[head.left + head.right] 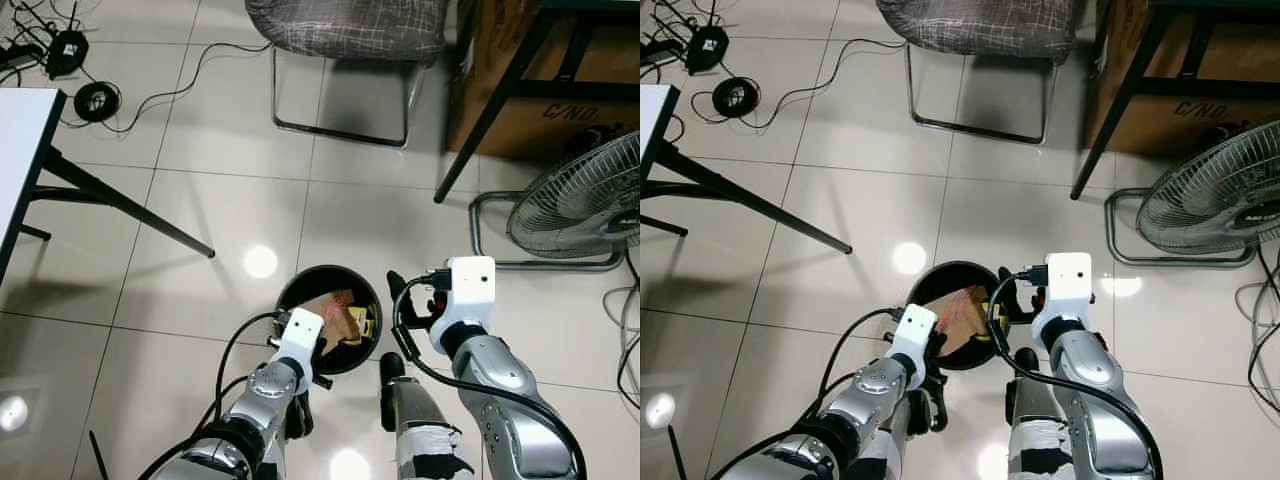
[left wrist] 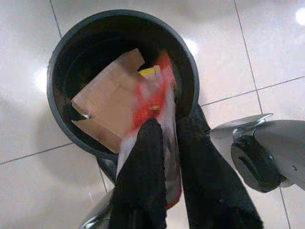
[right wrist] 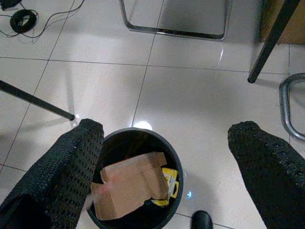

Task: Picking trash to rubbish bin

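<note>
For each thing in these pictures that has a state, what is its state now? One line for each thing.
Rubbish bin: upright, open, partly filled.
Cardboard box: flattened, lying inside the bin.
Red wrapper: falling at the bin rim, blurred.
Left gripper: slightly open, the red wrapper let go.
Right gripper: open wide, to the right of the bin.
Fan: standing on the floor; running or not, cannot tell.

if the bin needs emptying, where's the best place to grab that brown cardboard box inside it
Probably the cardboard box's raised flap nearest the bin's rim, coming straight down from above. It lies flattened and tilted against the wall, so an upper edge stands free for the jaws to pinch. The right gripper, hovering open to the right of the bin, is better placed, since the left gripper is only slightly open.
</note>
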Motion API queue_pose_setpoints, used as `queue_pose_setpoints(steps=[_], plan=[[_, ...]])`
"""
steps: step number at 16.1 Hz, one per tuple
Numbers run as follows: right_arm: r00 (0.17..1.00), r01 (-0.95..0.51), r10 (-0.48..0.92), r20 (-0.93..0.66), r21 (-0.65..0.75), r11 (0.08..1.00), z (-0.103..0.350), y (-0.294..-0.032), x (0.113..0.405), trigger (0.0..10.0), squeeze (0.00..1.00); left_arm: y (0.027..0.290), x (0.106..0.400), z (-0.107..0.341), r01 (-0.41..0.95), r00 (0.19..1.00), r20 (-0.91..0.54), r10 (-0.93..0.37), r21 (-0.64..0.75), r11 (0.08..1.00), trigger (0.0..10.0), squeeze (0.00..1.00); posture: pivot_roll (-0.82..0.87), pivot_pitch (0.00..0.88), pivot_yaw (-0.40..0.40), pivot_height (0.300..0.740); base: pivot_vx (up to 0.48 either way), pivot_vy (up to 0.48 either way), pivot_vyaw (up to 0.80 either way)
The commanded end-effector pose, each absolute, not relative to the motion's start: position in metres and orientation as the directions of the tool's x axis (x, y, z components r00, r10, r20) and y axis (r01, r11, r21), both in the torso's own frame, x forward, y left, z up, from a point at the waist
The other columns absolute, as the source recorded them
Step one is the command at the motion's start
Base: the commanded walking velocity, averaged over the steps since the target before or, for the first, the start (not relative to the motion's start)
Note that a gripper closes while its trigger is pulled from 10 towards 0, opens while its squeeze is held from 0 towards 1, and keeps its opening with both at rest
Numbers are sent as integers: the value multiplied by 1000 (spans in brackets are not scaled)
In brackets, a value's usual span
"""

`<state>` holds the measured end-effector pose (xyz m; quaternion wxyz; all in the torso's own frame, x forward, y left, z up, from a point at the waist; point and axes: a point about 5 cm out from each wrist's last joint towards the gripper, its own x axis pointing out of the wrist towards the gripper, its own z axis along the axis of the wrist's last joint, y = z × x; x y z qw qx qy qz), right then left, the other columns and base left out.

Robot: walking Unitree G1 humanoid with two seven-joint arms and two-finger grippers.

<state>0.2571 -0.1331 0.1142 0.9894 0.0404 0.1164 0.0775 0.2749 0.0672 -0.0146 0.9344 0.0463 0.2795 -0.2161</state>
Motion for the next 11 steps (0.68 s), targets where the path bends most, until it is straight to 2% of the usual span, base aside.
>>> queue_pose_setpoints(steps=[1, 11], plan=[[951, -144, 170, -258, 115, 983, 108, -131, 251, 10000, 0, 70, 263, -27, 412, 723, -588, -363, -55, 910, 10000, 1000, -215, 460, 122, 740, 0, 0, 0], [947, -147, 173, -270, 114, 983, 106, -131, 250, 10000, 0, 68, 262, -27, 405, 726, -586, -360, -60, 913, 10000, 1000, -217, 460, 119, 740, 0, 0, 0]])
